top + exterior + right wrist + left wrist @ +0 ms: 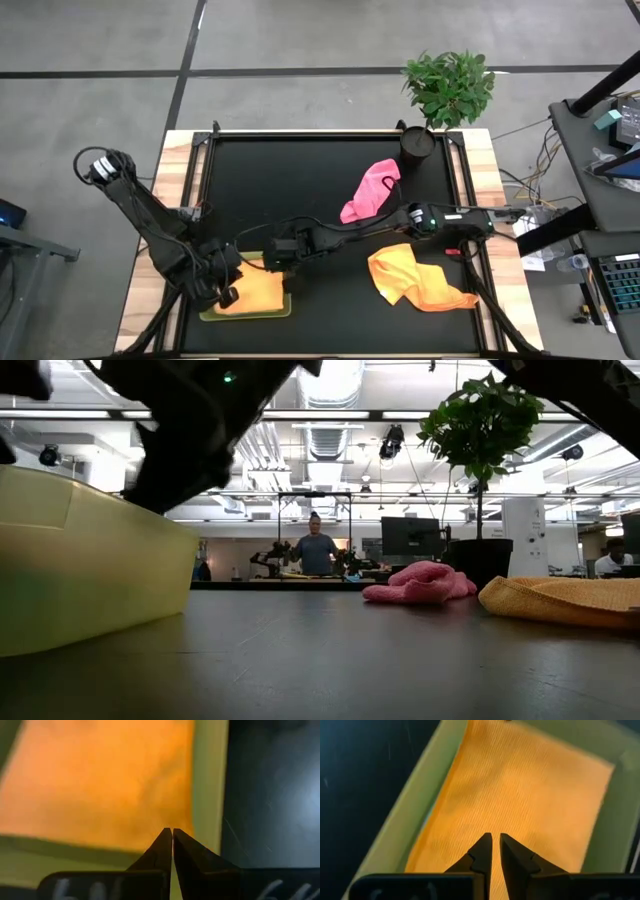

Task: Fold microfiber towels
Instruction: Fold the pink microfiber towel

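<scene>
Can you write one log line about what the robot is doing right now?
left gripper: shut, over folded orange towel in green tray | right gripper: shut, at tray edge | pink towel, second orange towel: unfolded

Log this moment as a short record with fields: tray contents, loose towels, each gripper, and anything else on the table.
tray: lime-green tray at the table's near left edge
in tray: folded orange towel, lying flat
loose towels: pink towel crumpled near the far right; second orange towel rumpled at near right
left gripper: shut, empty, over the folded towel
right gripper: shut, empty, over the tray's edge
other: potted plant at the far right corner
background: a person far behind the table in the low view
</scene>
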